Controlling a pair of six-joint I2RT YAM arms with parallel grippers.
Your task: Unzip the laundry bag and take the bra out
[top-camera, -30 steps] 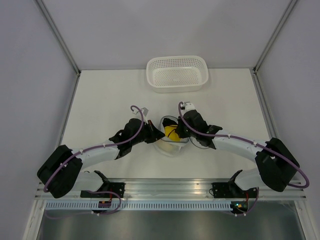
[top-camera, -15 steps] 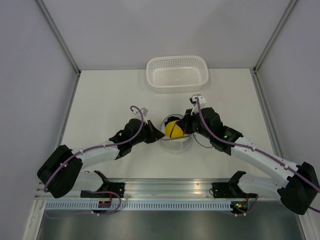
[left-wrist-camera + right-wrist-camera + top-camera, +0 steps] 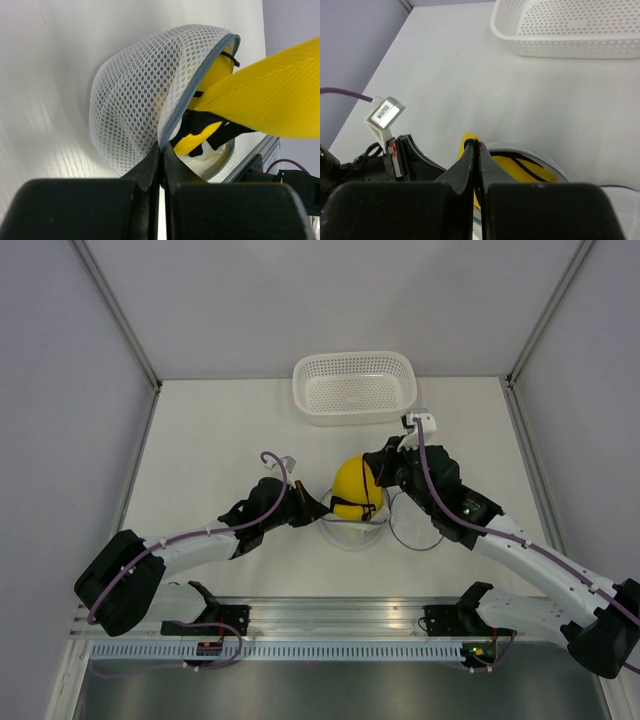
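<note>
The white mesh laundry bag (image 3: 345,531) lies open at the table's middle, its grey zipper rim (image 3: 192,90) gaping in the left wrist view. My left gripper (image 3: 316,510) is shut on the bag's rim at its left side (image 3: 162,146). The yellow bra (image 3: 356,487) with black straps is lifted partly out of the bag. My right gripper (image 3: 377,468) is shut on the bra's upper edge (image 3: 470,142), holding one yellow cup above the bag. A second yellow cup (image 3: 202,137) still sits inside the pouch.
A white perforated plastic basket (image 3: 354,387) stands at the back of the table, also in the right wrist view (image 3: 565,25). The bag's open mesh flap lies to the right. Purple walls close in both sides.
My right gripper has risen and moved back-right, pulling the yellow bra up out of the bag. My left gripper has kept its hold on the bag's rim.
</note>
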